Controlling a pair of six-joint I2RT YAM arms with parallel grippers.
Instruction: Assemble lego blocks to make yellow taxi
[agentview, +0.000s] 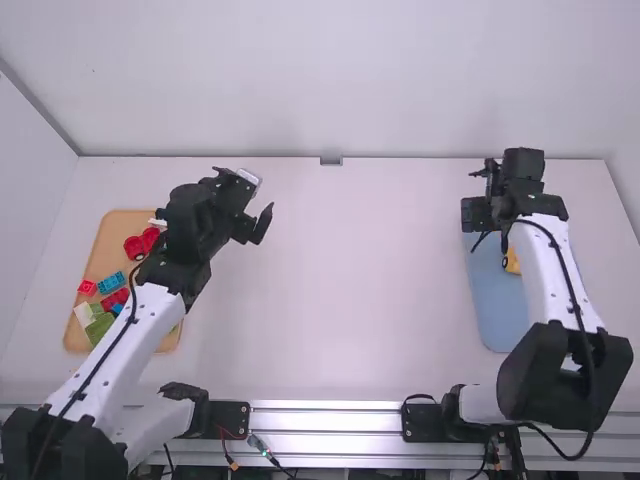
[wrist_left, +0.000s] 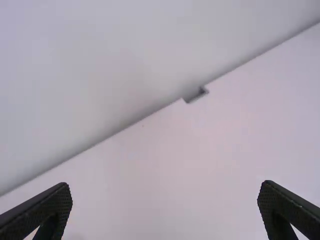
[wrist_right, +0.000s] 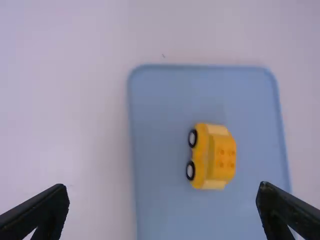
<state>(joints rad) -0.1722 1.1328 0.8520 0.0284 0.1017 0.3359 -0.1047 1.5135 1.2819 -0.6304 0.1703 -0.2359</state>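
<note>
Apparently, the yellow taxi (wrist_right: 216, 157) is assembled on the blue tray (wrist_right: 162, 100); left hand (wrist_left: 165, 186) and right hand (wrist_right: 162, 186) are spread, fingers apart, and only retreat seems required.

My white table (agentview: 350, 300), spread across the middle of the high view, a tan tray (agentview: 112, 240) lying on it at centre left, a blue tray (agentview: 497, 305) at centre right, both round-cornered, well apart.
</note>
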